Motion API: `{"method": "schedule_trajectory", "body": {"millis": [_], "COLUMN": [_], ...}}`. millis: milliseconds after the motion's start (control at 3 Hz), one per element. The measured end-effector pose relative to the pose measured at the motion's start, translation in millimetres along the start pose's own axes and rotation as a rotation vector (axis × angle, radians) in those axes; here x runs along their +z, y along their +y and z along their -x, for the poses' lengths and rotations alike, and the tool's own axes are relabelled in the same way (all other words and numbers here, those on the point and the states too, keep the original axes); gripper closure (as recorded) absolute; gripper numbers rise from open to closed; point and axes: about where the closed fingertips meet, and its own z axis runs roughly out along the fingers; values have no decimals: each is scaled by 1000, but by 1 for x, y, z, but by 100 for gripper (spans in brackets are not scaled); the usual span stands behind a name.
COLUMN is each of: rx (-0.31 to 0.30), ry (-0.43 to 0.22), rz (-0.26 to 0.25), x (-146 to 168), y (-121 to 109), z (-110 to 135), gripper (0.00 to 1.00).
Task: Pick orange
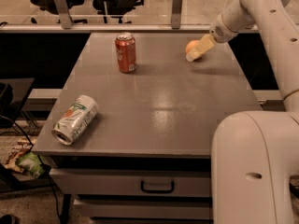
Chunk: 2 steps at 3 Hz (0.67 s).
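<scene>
The orange is a small round fruit near the far right of the grey table. My gripper comes in from the upper right on the white arm. It sits right against the orange's right side and covers part of it.
A red-orange soda can stands upright at the far middle left. A green and white can lies on its side near the front left edge. The robot's white body fills the lower right. Chairs stand beyond a rail behind the table.
</scene>
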Motion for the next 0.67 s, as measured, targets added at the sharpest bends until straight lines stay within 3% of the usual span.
{"method": "schedule_trajectory", "body": {"millis": [667], "rx": [18], "ry": [-6], "rz": [38], "x": [23], "y": [6], "z": [8], "gripper": [0]}}
